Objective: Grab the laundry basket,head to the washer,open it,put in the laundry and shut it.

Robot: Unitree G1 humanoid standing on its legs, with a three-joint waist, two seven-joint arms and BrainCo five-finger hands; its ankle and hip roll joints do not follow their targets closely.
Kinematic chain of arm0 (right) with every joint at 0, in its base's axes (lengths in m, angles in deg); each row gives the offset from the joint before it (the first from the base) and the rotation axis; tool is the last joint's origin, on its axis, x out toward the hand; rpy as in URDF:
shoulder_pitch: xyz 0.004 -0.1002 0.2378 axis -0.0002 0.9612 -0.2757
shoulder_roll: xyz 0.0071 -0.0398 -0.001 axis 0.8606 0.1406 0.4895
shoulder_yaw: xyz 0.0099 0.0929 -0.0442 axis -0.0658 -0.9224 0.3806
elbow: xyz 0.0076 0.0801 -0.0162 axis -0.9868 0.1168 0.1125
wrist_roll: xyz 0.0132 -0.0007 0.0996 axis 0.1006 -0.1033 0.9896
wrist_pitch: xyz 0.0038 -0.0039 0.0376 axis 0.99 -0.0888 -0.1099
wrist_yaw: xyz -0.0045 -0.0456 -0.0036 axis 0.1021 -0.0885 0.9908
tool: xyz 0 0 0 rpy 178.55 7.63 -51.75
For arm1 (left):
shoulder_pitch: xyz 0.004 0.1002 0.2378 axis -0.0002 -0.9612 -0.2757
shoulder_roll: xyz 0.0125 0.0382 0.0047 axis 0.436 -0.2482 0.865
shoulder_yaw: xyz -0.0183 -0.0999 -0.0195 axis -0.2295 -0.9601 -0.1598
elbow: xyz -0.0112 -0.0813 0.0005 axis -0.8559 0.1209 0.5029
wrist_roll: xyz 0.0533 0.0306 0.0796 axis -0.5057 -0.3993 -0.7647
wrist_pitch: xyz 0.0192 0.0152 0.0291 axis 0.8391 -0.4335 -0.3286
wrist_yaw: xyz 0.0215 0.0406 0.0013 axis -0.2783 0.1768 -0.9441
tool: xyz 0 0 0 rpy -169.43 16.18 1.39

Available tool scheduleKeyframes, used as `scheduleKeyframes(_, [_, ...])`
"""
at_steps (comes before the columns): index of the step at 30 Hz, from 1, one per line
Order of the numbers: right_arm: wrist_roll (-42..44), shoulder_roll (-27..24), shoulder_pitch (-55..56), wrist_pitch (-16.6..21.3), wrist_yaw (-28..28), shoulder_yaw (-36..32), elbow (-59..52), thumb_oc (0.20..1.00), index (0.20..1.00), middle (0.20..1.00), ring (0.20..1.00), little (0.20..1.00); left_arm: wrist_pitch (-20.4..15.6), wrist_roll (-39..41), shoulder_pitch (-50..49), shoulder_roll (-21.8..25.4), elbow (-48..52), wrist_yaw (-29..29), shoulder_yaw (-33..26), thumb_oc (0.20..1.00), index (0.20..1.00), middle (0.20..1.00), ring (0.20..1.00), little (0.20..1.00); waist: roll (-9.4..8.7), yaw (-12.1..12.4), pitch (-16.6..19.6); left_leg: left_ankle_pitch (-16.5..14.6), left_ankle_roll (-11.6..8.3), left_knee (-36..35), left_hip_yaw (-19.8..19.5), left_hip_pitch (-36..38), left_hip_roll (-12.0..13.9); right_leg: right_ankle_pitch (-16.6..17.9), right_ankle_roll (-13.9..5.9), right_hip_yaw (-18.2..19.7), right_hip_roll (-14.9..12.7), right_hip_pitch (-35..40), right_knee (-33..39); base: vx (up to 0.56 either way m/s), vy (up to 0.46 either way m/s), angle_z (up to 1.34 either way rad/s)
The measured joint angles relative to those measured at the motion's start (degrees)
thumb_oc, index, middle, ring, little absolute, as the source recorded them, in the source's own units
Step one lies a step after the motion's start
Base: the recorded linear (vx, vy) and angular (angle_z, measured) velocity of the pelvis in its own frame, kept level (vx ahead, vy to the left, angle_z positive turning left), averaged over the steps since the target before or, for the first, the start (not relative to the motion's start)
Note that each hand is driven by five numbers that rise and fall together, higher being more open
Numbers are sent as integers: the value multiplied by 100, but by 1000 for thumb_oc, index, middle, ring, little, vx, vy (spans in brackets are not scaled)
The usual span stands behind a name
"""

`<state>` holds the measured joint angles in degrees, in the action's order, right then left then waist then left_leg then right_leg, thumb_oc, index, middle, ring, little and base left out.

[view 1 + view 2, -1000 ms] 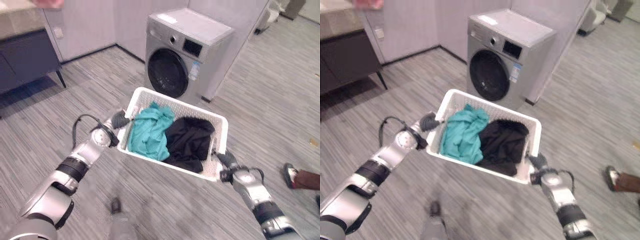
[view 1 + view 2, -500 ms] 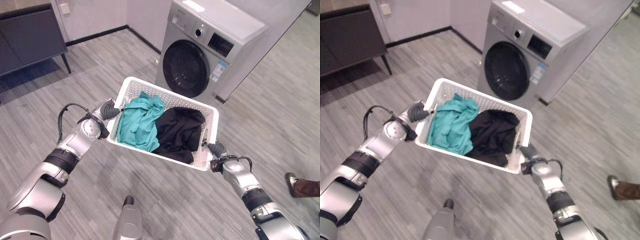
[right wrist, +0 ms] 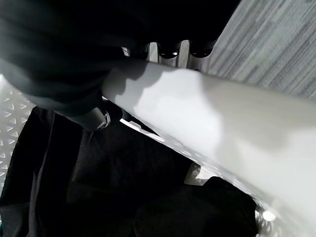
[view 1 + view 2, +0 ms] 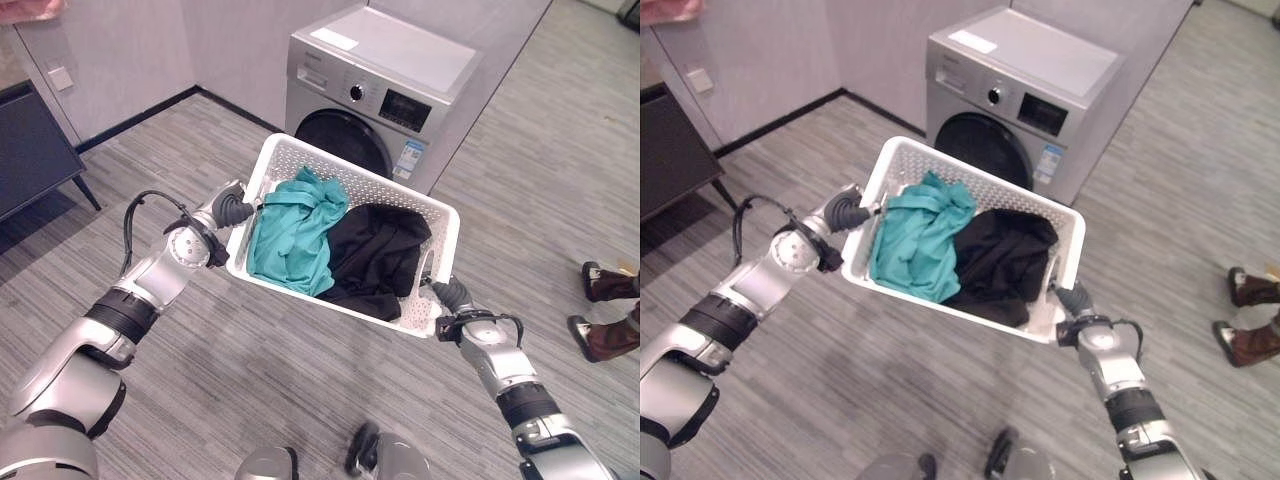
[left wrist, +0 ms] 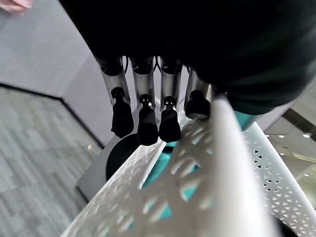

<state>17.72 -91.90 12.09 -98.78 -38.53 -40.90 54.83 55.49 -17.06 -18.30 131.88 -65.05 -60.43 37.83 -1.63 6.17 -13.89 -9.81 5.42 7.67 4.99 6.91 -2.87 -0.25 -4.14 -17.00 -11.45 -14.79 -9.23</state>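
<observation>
Before the washer (image 4: 375, 95), both hands (image 4: 232, 208) (image 4: 452, 296) apparently grip the basket (image 4: 330, 170) rims.

Grey striped plank floor (image 4: 250, 370) spreads beneath the fingers (image 5: 148, 126). On it, beyond the fingers, stands the washer (image 4: 375, 95) against the wall. A dark cabinet (image 4: 30, 150) stands off to their left, and a person's shoes (image 4: 600, 310) to their right.

Head stereo downward; wrist cameras close-up.
</observation>
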Motion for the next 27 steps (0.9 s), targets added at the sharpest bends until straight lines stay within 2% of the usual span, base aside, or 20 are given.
scheduleKeyframes(1, [-4,9,20,-17,-22,10,64,200,200,200,200,200,2,-9,-15,-84,-82,-13,8,200,200,200,200,200,77,-52,-32,-4,-8,-79,-33,147,-63,126,-79,-8,12,-67,499,501,-128,41])
scheduleKeyframes(2, [-4,27,22,-25,-51,20,97,200,200,200,200,200,6,-10,-32,-94,-149,-33,10,200,200,200,200,200,92,-53,-40,-13,-23,-96,-21,259,-93,261,51,-104,21,-80,690,693,-203,31])
scheduleKeyframes(5, [-53,9,54,-81,-67,115,131,200,200,200,200,200,16,-8,-41,-264,-432,-65,27,200,200,200,200,200,113,-242,57,-294,-504,-52,-462,764,-71,438,359,-116,435,213,406,500,-247,49])
scheduleKeyframes(6, [-50,2,113,-55,-65,117,138,200,200,200,200,200,-49,-8,-51,-290,-426,-64,16,200,200,200,200,200,-162,-268,272,-381,-685,220,-453,810,-131,520,882,-121,717,524,493,393,-340,84])
scheduleKeyframes(7, [-50,-35,119,-44,-55,98,146,200,200,200,200,200,-50,-7,-60,-361,-429,-44,8,200,200,200,200,200,-205,-316,354,-502,-859,571,-476,771,-133,890,1014,82,874,711,625,249,-333,77])
scheduleKeyframes(8, [-36,-65,67,44,-35,50,340,200,200,200,200,200,-91,10,-48,-559,-567,-3,-31,200,200,200,200,200,-133,-289,394,-545,-898,1482,-395,433,-22,738,1100,-38,921,812,506,158,-307,57])
scheduleKeyframes(9, [-10,-142,-29,43,-28,52,381,200,200,200,200,200,-103,39,10,-545,-548,21,12,200,200,200,200,200,-121,-221,451,-347,-665,3572,-111,-706,282,558,1096,17,1042,974,565,171,-304,18])
scheduleKeyframes(10, [32,-163,-69,60,-48,70,350,200,200,200,200,200,-127,46,1,-454,-471,19,13,200,200,200,200,200,-94,-141,480,-393,-489,4127,-192,-1118,439,440,1053,126,1206,1058,556,227,-265,-5])
scheduleKeyframes(12, [130,-106,-163,85,-45,55,347,200,200,200,200,200,-144,110,68,-281,-360,35,44,200,200,200,200,200,-14,61,483,-60,-114,5883,-495,-2039,926,296,1159,357,1601,1266,586,123,-105,-58])
scheduleKeyframes(13, [144,32,-181,86,-25,158,330,200,200,200,200,200,-144,124,42,-108,-364,36,40,200,200,200,200,200,-165,154,471,-100,-245,6040,-661,-2281,1076,237,1152,490,1644,1440,599,64,-78,-71])
scheduleKeyframes(14, [163,83,-180,86,-13,278,279,200,200,200,200,200,-132,153,32,28,-363,30,40,200,200,200,200,200,-280,105,470,-74,-300,5899,-875,-2449,1138,225,1171,594,1623,1545,608,266,-46,-53])
scheduleKeyframes(16, [247,21,-127,78,117,307,-28,200,200,200,200,200,-121,235,168,123,-258,30,39,200,200,200,200,200,-522,20,379,-20,-390,4577,-1055,-2815,1490,136,1194,623,1391,1960,909,249,69,-15])
scheduleKeyframes(18, [245,-60,-119,78,118,210,-196,200,200,200,200,200,-128,234,277,181,-125,44,29,200,200,200,200,200,-639,-63,297,120,-655,2907,-1002,-2715,1661,106,988,723,1180,2198,1092,168,113,-4])
scheduleKeyframes(19, [239,-107,-124,79,119,199,-233,200,200,200,200,200,-129,232,327,174,-123,46,39,200,200,200,200,200,-657,-68,272,195,-772,2256,-941,-2655,1672,64,919,785,1115,2266,1132,220,123,-40])
scheduleKeyframes(20, [231,-284,-177,81,117,131,-297,200,200,200,200,200,-154,222,389,109,-71,103,43,200,200,200,200,200,-597,-22,229,744,-1148,205,-1014,-2158,1654,-29,425,862,930,2353,1100,139,79,-57])
scheduleKeyframes(21, [219,-414,-214,82,117,191,-306,200,200,200,200,200,-154,222,389,75,-124,133,75,200,200,200,200,200,-370,0,229,897,-1168,-534,-1197,-1816,1650,-26,352,850,956,2513,1147,212,131,-78])
scheduleKeyframes(22, [203,-482,-226,83,115,238,-306,200,200,200,200,200,-153,216,393,58,-156,126,89,200,200,200,200,200,-224,24,224,1043,-1186,-901,-1534,-1485,1582,-105,182,902,978,2616,1147,127,101,-89])
scheduleKeyframes(23, [184,-405,-217,82,115,314,-298,200,200,200,200,200,-142,206,397,94,-161,138,92,200,200,200,200,200,-315,163,214,1471,-1365,-938,-1631,-1258,1436,-121,-86,820,835,2718,1168,203,161,-114])
scheduleKeyframes(24, [171,-332,-218,84,114,395,-293,200,200,200,200,200,-130,202,455,217,-163,135,167,200,200,200,200,200,-493,281,222,1570,-1385,-476,-1575,-1299,1132,-102,-149,517,708,2887,1345,246,257,-91])
scheduleKeyframes(27, [173,-230,-272,120,122,152,-53,200,200,200,200,200,-135,206,689,169,-200,142,408,200,200,200,200,200,-625,241,204,1227,-1111,195,-1527,-1554,718,-65,-39,143,530,3033,1396,248,288,6])
